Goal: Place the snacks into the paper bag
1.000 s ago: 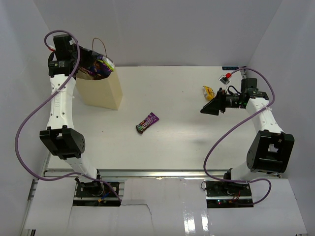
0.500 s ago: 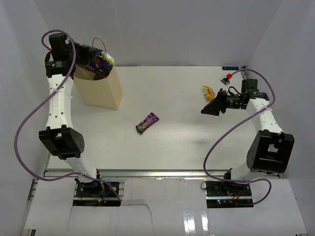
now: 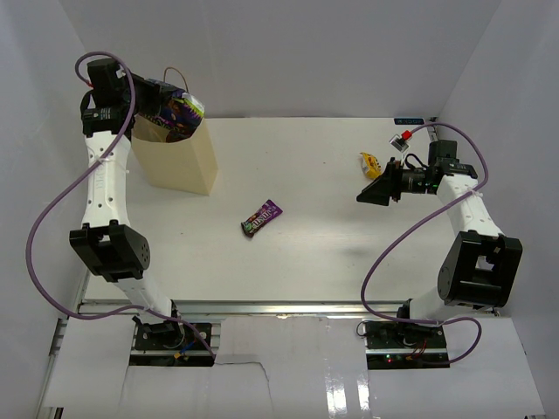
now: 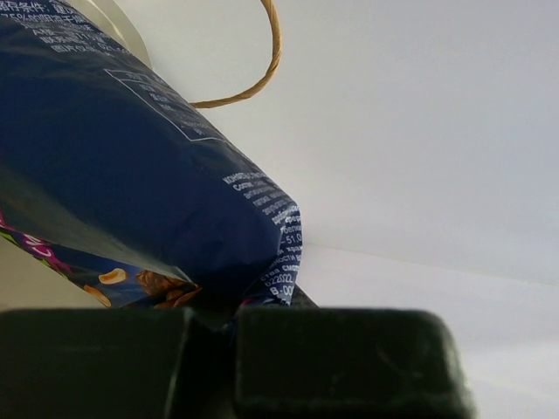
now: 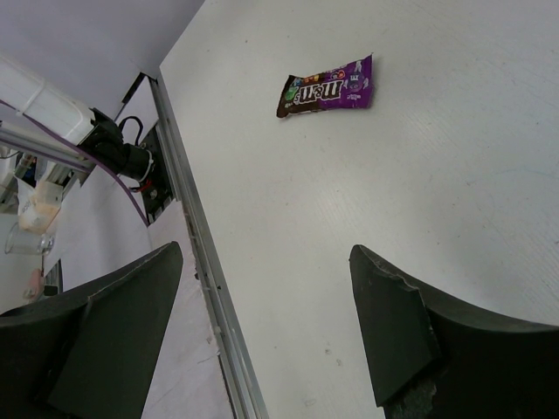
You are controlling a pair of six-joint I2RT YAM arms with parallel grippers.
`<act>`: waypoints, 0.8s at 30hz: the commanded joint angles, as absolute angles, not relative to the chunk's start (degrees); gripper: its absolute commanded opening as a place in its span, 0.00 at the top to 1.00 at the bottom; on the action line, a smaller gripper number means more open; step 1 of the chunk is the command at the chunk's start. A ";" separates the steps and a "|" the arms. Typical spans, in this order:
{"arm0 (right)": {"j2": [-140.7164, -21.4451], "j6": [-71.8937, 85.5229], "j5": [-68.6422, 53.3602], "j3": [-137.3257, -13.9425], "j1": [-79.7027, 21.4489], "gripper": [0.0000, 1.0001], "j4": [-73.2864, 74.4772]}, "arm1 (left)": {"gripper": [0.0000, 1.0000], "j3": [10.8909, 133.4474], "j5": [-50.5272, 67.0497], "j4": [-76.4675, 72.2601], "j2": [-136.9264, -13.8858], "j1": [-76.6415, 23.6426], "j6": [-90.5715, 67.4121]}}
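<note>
The cream paper bag (image 3: 179,161) stands upright at the far left of the table. My left gripper (image 3: 150,103) is shut on the big dark-blue chip bag (image 3: 177,112) and holds it over the paper bag's mouth. The left wrist view shows the chip bag (image 4: 131,166) pinched in the jaws, with a string handle (image 4: 262,70) behind it. A purple and brown candy packet (image 3: 261,216) lies mid-table and also shows in the right wrist view (image 5: 327,85). A yellow packet (image 3: 370,163) lies beside my right gripper (image 3: 374,192), which is open and empty (image 5: 266,327).
A small red and white camera with its cable plug sits on my right gripper. A metal rail (image 5: 196,271) runs along the table's near edge. White walls enclose the table on three sides.
My left gripper has lifted the chip bag slightly up over the paper bag. The right arm has not moved.
</note>
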State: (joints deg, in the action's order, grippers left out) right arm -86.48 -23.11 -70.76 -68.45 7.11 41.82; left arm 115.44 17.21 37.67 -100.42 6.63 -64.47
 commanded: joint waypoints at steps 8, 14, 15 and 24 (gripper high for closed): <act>-85.17 -23.91 -72.60 -67.50 7.38 0.17 40.87 | 1.00 119.62 24.08 29.97 -100.11 6.77 -57.93; -85.34 -23.82 -72.60 -67.32 7.38 0.17 40.78 | 1.00 120.67 24.61 30.67 -100.11 6.77 -52.83; -85.43 -23.82 -72.60 -67.24 7.38 0.17 40.69 | 1.00 120.85 24.52 30.67 -100.02 6.77 -52.13; -85.43 -23.64 -72.42 -67.24 7.38 0.17 40.69 | 1.00 119.62 26.27 31.11 -98.88 6.77 -50.09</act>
State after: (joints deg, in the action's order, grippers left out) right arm -86.48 -23.09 -70.94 -67.53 7.11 41.76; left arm 117.08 22.87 37.10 -102.96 6.66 -51.07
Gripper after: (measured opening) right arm 0.831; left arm 0.031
